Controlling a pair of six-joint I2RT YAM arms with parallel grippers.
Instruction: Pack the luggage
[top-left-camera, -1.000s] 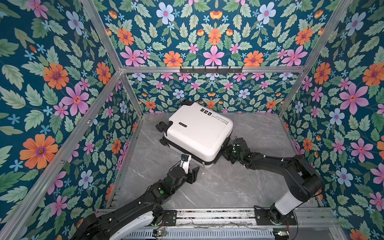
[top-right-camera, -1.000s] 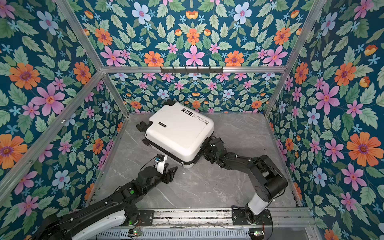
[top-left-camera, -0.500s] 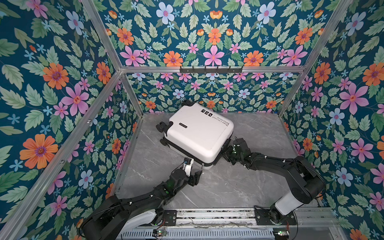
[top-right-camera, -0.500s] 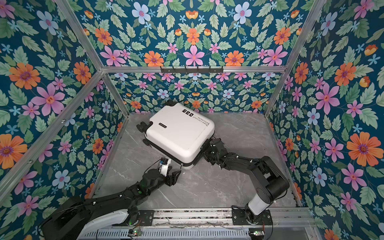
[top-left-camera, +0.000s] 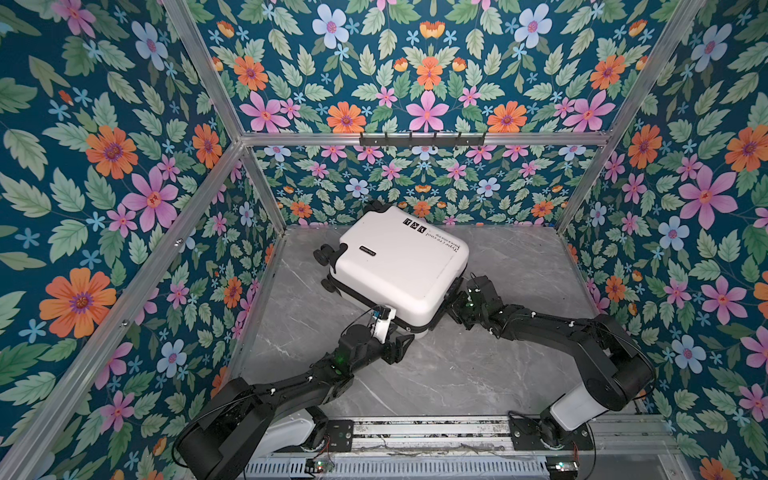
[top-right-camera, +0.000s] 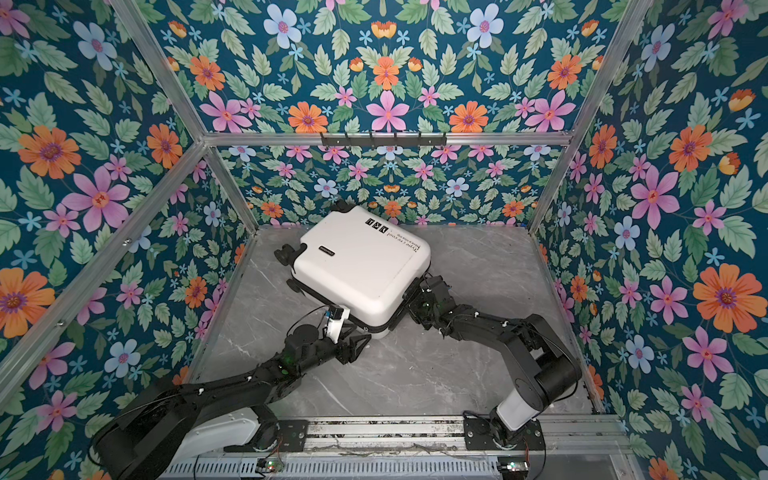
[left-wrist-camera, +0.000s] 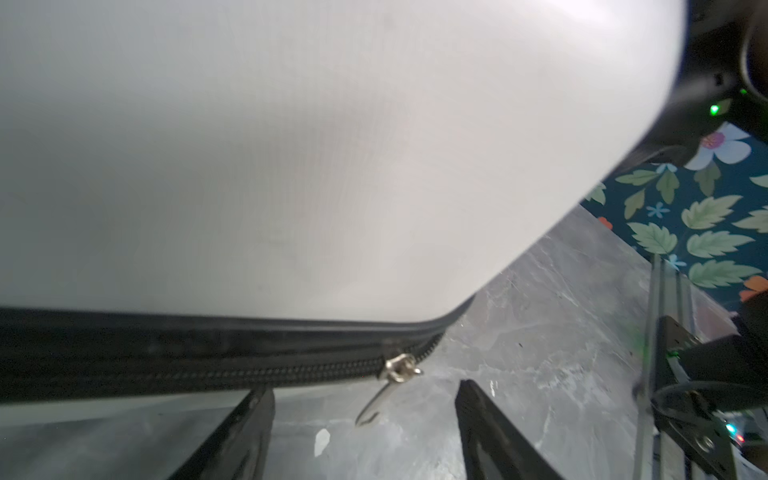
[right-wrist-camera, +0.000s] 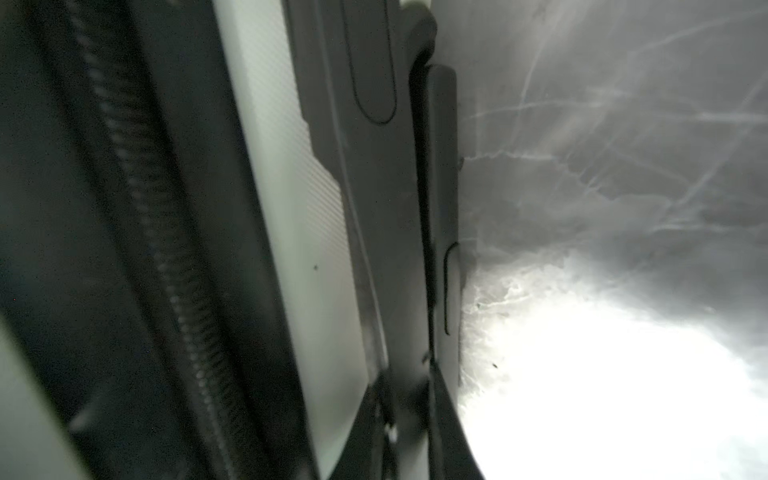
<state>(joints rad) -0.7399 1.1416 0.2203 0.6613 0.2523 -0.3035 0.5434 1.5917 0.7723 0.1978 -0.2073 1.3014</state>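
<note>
luggage (top-left-camera: 399, 266) flat; left gripper (left-wrist-camera: 363, 390) open astride zipper pull (left-wrist-camera: 395, 372); right gripper (top-left-camera: 455, 300) shut at its side.

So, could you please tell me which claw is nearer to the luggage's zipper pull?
Left. The left claw is open, with the zipper pull just ahead between its fingers; the right claw is shut beside the luggage's handle, round the corner.
</note>
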